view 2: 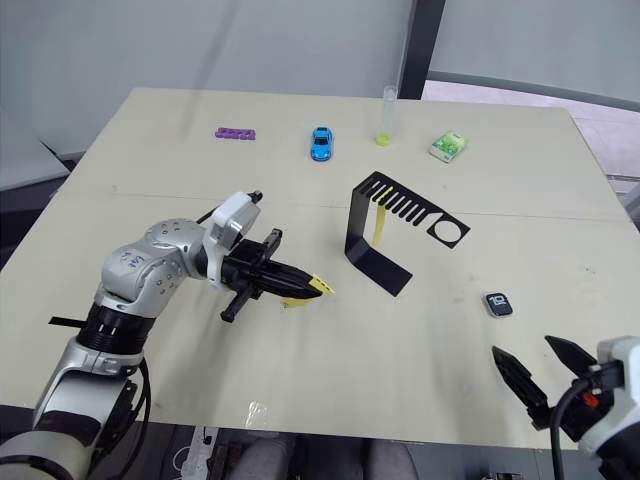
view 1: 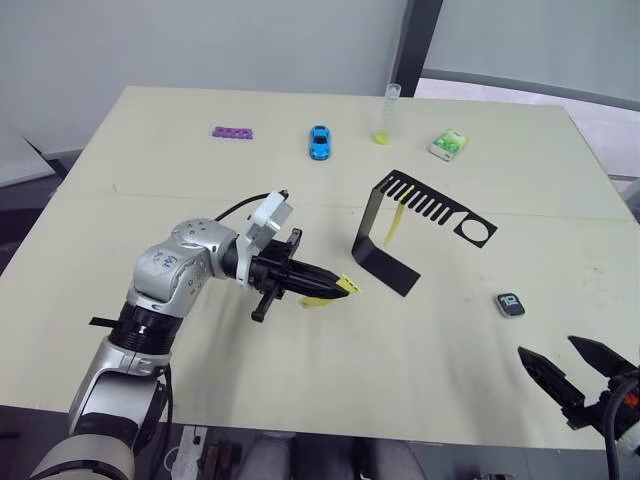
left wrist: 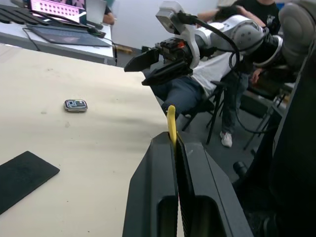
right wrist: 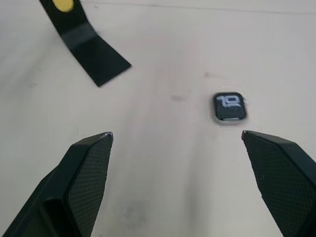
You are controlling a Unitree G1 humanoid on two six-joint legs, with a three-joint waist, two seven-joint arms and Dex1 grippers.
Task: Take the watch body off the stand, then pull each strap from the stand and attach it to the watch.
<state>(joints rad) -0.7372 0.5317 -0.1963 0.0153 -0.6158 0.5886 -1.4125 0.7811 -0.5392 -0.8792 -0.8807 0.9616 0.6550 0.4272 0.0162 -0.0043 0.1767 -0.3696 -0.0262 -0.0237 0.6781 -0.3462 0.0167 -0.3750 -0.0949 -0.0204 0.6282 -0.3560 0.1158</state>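
I'm working in what looks like a robotics lab or office test room: a big pale worktable [view 1: 150, 150] against a plain grey wall [view 1: 200, 40]. Along my left wrist I catch an open laptop [left wrist: 64, 10] on a neighbouring desk [left wrist: 54, 44] and a person [left wrist: 197, 84] seated on a chair just past the table's edge.

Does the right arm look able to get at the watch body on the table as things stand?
Probably yes: the right gripper is open, and the watch body lies flat on bare table just ahead of its fingers, apart from the stand.
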